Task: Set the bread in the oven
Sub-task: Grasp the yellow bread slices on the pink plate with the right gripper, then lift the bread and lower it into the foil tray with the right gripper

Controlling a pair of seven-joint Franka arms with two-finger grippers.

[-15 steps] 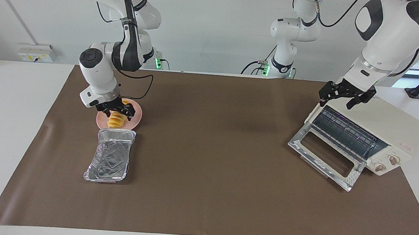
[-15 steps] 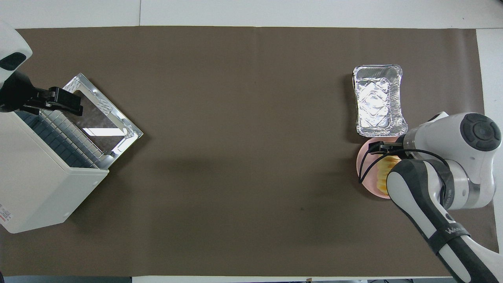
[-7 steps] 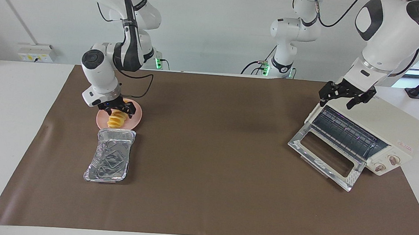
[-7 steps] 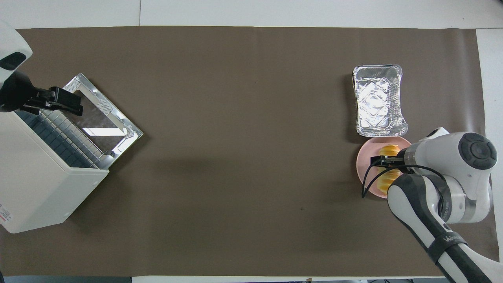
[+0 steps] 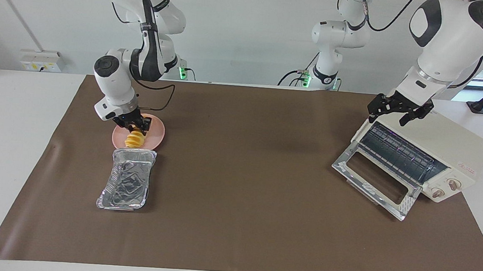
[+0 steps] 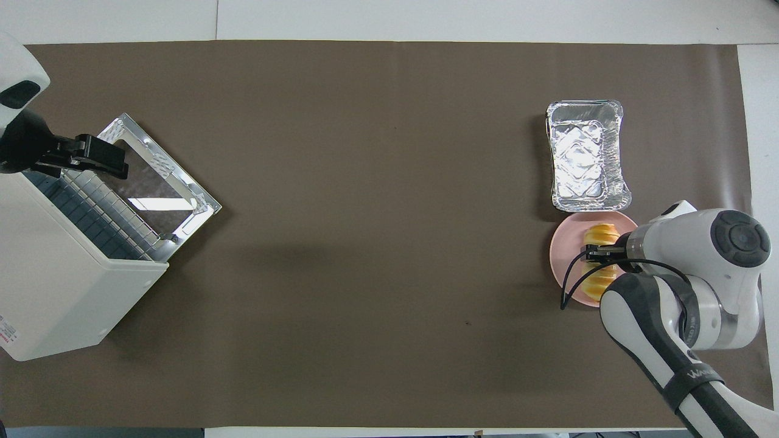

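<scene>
Now the right gripper [image 5: 135, 124] is down on the bread [image 5: 135, 139], jaws closed around it.
The bread lies on a pink plate [image 5: 156, 134] near the right arm's end of the desk, touching a foil tray [image 5: 126, 179] that lies farther from the robots. The left gripper [image 5: 398, 111] hovers over the oven [image 5: 449, 145] at the other end, jaws spread open; the oven's door [image 5: 374, 179] hangs down.

right gripper [image 5: 137, 125] lowered, pinching in, left gripper [image 5: 398, 111] still high, spread wide
</scene>
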